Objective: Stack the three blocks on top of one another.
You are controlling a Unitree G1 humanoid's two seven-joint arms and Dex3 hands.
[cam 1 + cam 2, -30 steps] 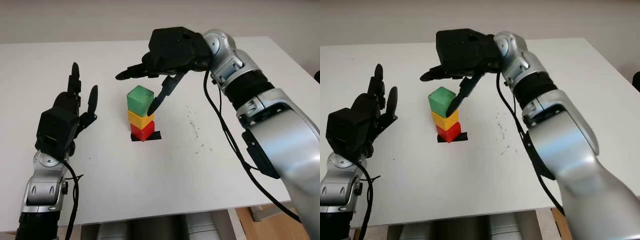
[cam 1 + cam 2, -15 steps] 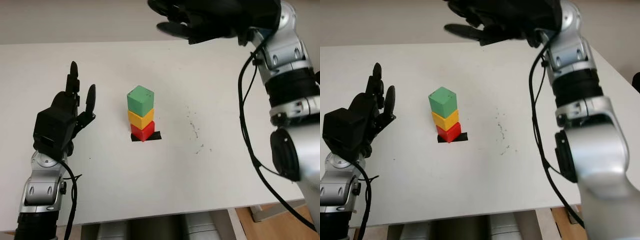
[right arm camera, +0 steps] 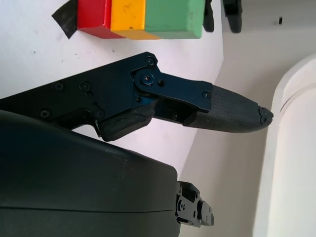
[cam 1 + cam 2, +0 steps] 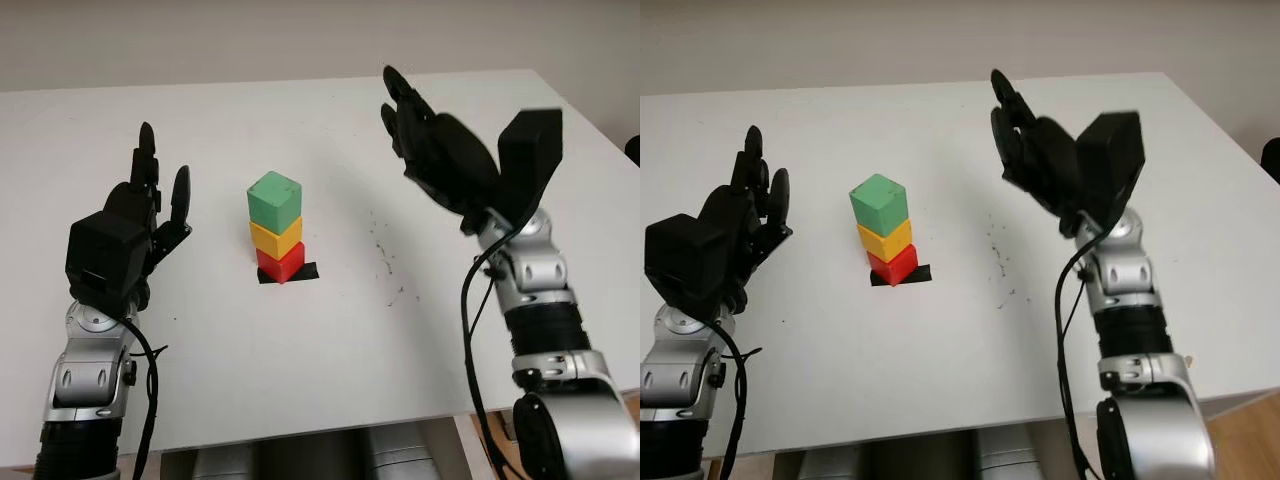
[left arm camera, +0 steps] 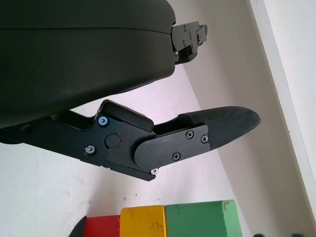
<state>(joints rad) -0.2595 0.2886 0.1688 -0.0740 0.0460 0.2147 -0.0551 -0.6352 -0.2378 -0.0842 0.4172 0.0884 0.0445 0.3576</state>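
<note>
Fingers of both hands (image 4: 130,225) (image 4: 440,150) open, flanking green (image 4: 275,200)-yellow (image 4: 277,237)-red (image 4: 280,263) stack, unlabelled.

A: Illumination status?

B: Bright, diffuse, even. The table (image 4: 330,330) reads near-white with no hard glare. The stack (image 4: 277,226) casts only a faint soft shadow at its base beside the black tape (image 4: 300,272).

A: Focus and blur?

B: Head views are sharp at centre. The right hand (image 4: 450,165) shows slight motion smear along its edges; the left hand (image 4: 125,235) is crisp. In the wrist views the near black shells are dark with little detail, and the backgrounds are soft.
</note>
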